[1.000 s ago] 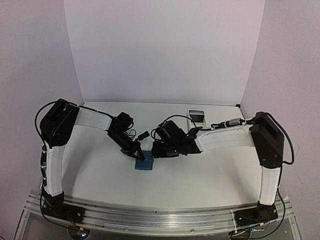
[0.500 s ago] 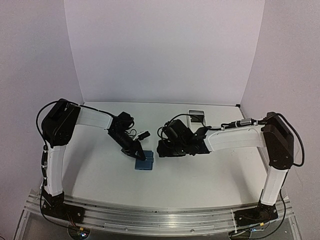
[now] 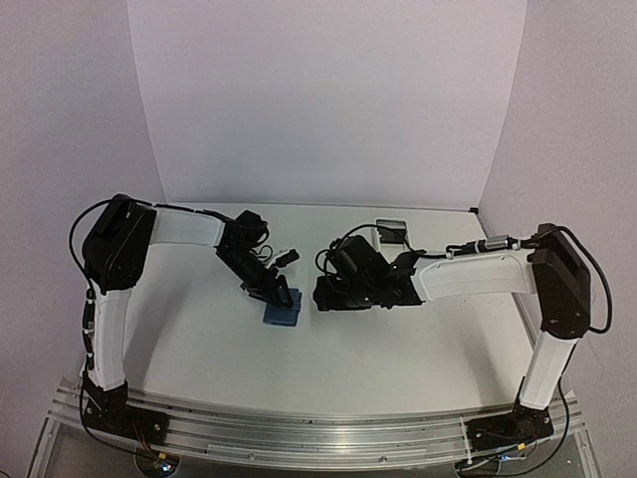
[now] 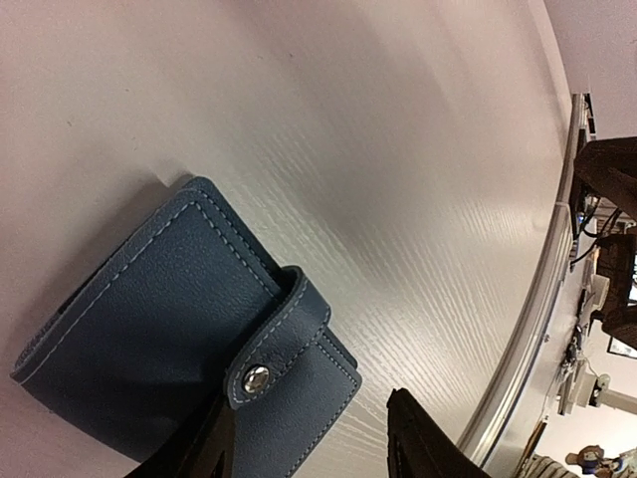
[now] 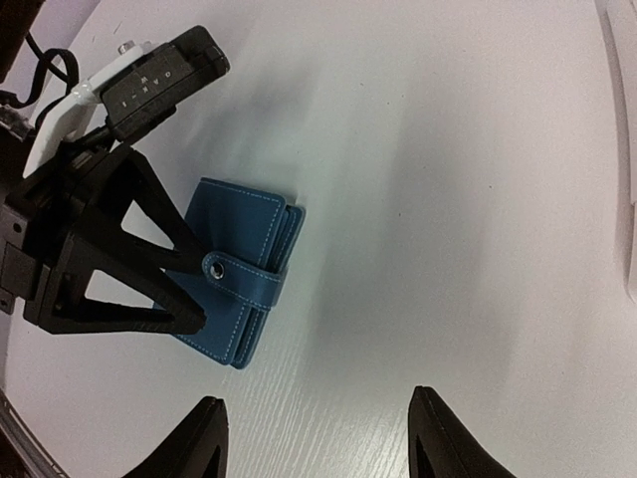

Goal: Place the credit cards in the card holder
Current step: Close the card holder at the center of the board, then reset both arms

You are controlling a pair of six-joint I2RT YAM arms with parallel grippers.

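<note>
My left gripper [image 4: 314, 418] has its jaws parted, tips right over the edge of the card holder [image 4: 169, 319], which lies flat and snapped shut on the table [image 3: 398, 349] between the two arms. My right gripper [image 5: 318, 433] hangs near it, jaws wide and empty.

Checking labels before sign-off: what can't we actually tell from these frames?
- cards: none visible in any view. The card holder is snapped shut, so whatever is inside is hidden.
- left gripper: the left wrist view cuts its fingers off at the bottom edge, so contact with the holder is unclear.
- white tray: in the top view it is too small to see what it holds.
- right wrist view: the left gripper covers the holder's left part.
</note>
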